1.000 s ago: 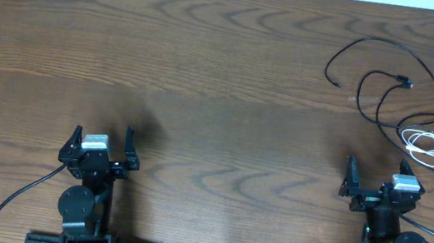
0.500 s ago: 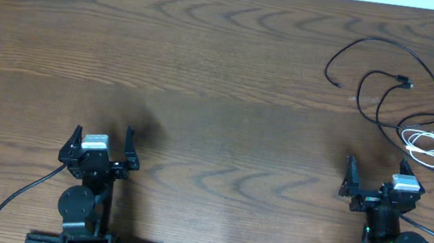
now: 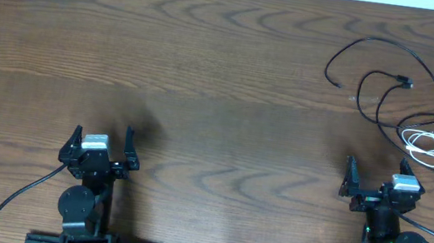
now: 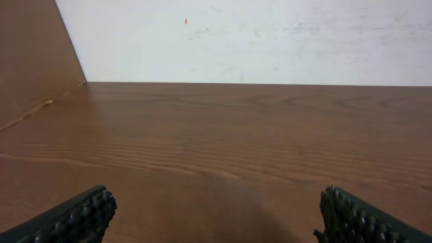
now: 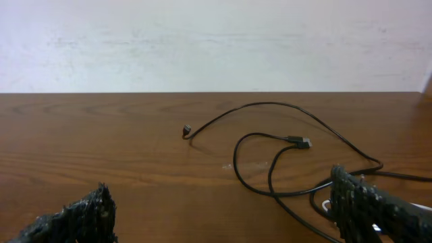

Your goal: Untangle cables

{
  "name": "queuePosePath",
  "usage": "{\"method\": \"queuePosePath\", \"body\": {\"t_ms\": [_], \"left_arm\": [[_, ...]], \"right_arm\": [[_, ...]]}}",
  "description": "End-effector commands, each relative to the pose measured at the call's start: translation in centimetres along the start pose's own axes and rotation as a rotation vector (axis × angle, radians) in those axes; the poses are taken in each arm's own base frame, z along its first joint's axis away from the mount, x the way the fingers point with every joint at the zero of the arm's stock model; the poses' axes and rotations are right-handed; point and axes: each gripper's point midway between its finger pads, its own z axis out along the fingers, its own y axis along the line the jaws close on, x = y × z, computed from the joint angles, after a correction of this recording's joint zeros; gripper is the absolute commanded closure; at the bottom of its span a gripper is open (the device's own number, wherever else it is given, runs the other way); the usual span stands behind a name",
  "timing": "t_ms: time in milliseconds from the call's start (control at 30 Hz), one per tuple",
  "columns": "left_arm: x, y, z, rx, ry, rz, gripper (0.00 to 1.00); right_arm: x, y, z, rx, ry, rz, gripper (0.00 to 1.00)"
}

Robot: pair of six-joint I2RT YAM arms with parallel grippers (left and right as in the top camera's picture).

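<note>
Plainly, neither arm has hold of anything. The left gripper [image 3: 103, 133], at 7 o'clock on the table [image 3: 222, 80], stands with its jaws spread wide and nothing between them. The right gripper [image 3: 377, 166], at 5 o'clock, is spread just as wide and is likewise empty. We find the cables at 2 o'clock on the table, well apart from the left gripper and near the right one, off toward its 1 o'clock. The black cables [image 3: 379, 40] lie in broad, loose curves that cross one another. One ends in a small plug [image 3: 404, 82] inside the loops, and the other's end lies at the 9 o'clock side of the bunch. The white cable [image 3: 426, 144] sits in small tight loops at the 5 o'clock edge of the bunch, where black strands cross it, though we cannot tell which lies on top. The table is dark wood grain, bounded at 12 o'clock by a white wall [image 4: 270, 40] and at 9 o'clock by a brown panel [image 4: 27, 61]. In the right wrist view the gripper's own right finger covers most of the white cable, so we see only a sliver of it. In the overhead view black strands run off the frame at 3 o'clock, and we cannot follow them further. Thicker arm wires [image 3: 18, 196] trail from the grippers off the 6 o'clock edge.
</note>
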Motion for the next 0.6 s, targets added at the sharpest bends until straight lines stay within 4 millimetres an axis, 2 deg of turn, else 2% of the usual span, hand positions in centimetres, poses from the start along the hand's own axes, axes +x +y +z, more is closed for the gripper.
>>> {"method": "queuePosePath", "body": {"t_ms": [0,167,567], "left_arm": [[1.5,-0.1,0.1,0.005,0.045,-0.002,0.02],[1.5,-1.5,0.0,0.061,0.043,0.005,0.03],[1.5,-2.4,0.0,0.099,0.042,0.010,0.02]], "right_arm": [[0.0,0.6,0.0,-0.022,-0.001,-0.017,0.01],[0.1,2.0,0.1,-0.078,0.000,-0.020,0.01],[0.1,2.8,0.0,-0.113,0.001,-0.022,0.01]]}}
